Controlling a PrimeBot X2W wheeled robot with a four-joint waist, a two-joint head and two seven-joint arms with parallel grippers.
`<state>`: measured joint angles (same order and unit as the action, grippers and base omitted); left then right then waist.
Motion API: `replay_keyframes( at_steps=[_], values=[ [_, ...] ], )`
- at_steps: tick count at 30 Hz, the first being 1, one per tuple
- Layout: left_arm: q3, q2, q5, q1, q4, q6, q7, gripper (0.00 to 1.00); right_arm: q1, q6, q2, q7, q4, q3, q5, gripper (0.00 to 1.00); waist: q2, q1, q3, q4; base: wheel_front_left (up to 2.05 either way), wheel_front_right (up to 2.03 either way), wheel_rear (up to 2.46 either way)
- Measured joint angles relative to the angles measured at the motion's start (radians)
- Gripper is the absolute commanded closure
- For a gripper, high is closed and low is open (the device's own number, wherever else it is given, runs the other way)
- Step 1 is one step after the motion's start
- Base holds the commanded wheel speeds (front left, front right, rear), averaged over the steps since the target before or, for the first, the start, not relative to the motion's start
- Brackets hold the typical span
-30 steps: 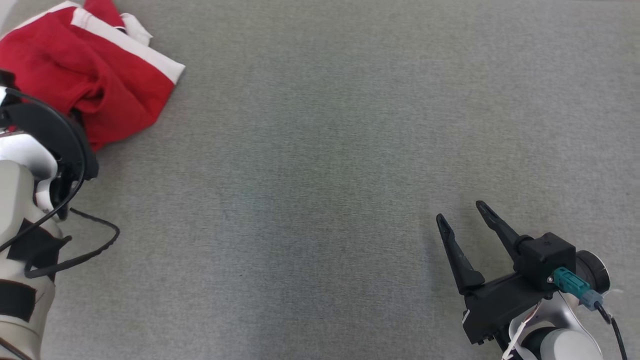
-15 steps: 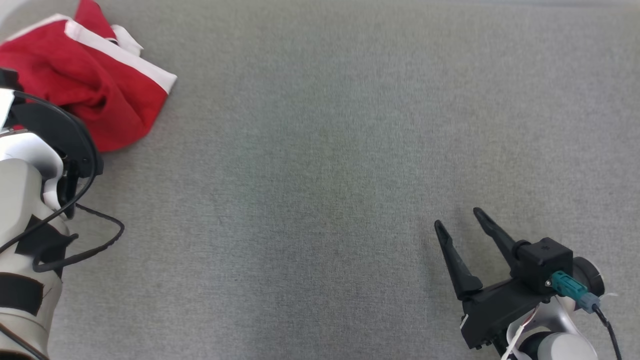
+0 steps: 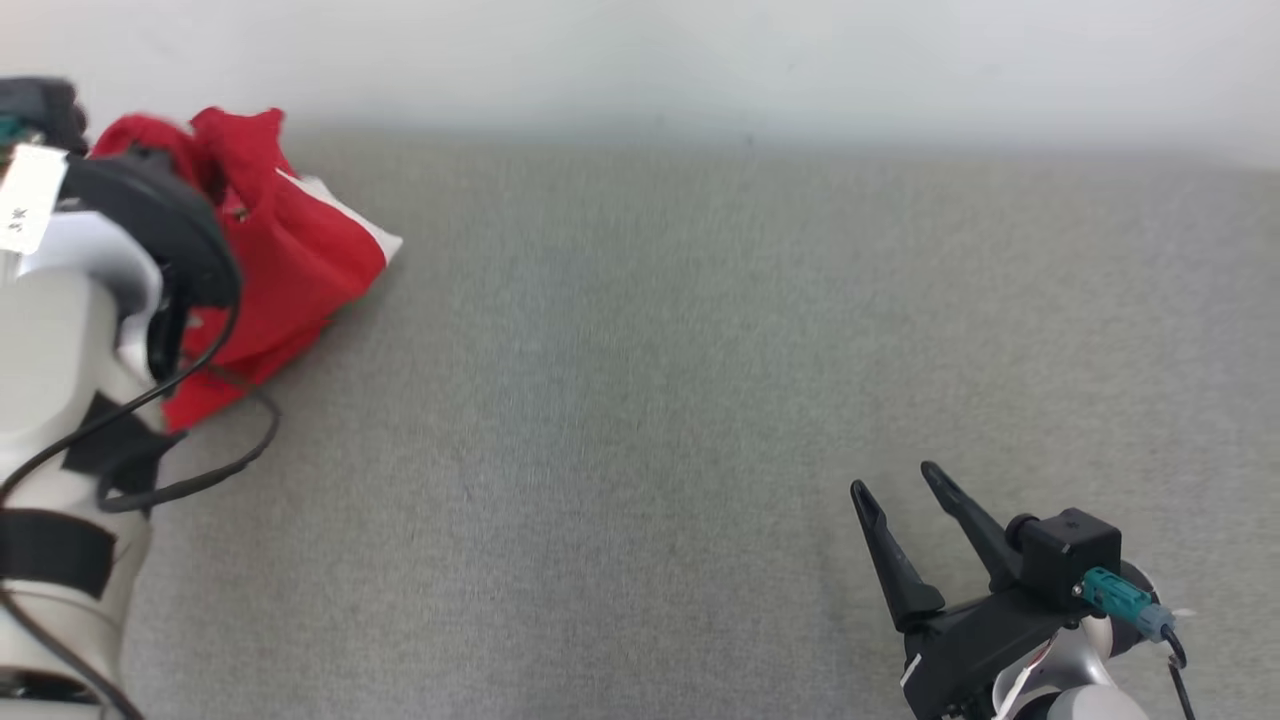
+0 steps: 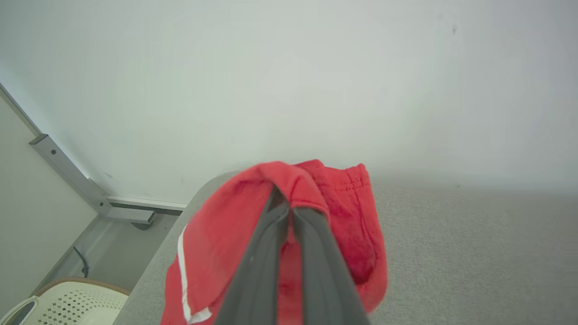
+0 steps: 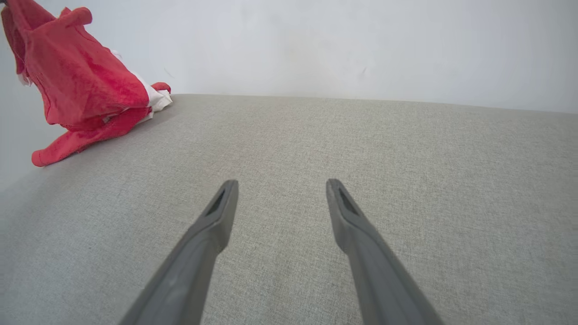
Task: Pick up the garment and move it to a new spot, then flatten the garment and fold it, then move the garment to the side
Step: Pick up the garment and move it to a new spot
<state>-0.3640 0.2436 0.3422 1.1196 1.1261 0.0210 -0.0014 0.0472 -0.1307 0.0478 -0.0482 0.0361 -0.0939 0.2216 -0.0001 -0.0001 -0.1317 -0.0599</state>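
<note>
The garment [image 3: 290, 250] is red cloth with a white band, bunched at the far left of the grey surface. In the left wrist view my left gripper [image 4: 285, 205] is shut on a fold of the garment [image 4: 329, 212], with red cloth draped over both fingertips. From the right wrist view the garment [image 5: 76, 85] hangs lifted at its top, its lower end trailing on the surface. The head view has my left forearm in front of the left gripper. My right gripper [image 3: 892, 480] stands open at the lower right, nothing between its fingers [image 5: 221, 203].
The grey padded surface [image 3: 650, 380] runs up to a pale wall at the back. A cream perforated basket [image 4: 67, 302] stands on the floor beyond the surface's left edge. A black cable [image 3: 200, 470] loops off my left forearm.
My left gripper has shut on the garment and lifted its top up off the surface. The head camera has tilted, bringing the wall into view. The right gripper stays open.
</note>
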Motion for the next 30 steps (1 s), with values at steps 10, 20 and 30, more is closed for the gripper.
replay_keyframes(
  at_steps=[10, 20, 30],
  values=[
    [-0.048, -0.09, -0.001, 0.048, -0.098, 0.043, -0.009, 1.0, 0.016, 0.0, 0.0, 0.056, 0.083, -0.027, 0.052, 0.0, 0.0, -0.0001, 0.112, 0.063, 0.0, 0.0, 0.0],
    [-0.113, -0.168, 0.012, 0.06, -0.221, 0.08, 0.022, 1.0, 0.058, 0.0, 0.0, 0.092, 0.131, -0.045, 0.076, 0.0, 0.0, 0.0, 0.142, 0.177, 0.0, 0.0, 0.0],
    [-0.179, -0.181, 0.03, 0.004, -0.321, 0.081, 0.098, 1.0, 0.083, 0.0, 0.0, 0.112, 0.161, -0.041, 0.086, 0.0, 0.0, 0.0001, 0.137, 0.284, 0.0, 0.0, 0.0]
  ],
)
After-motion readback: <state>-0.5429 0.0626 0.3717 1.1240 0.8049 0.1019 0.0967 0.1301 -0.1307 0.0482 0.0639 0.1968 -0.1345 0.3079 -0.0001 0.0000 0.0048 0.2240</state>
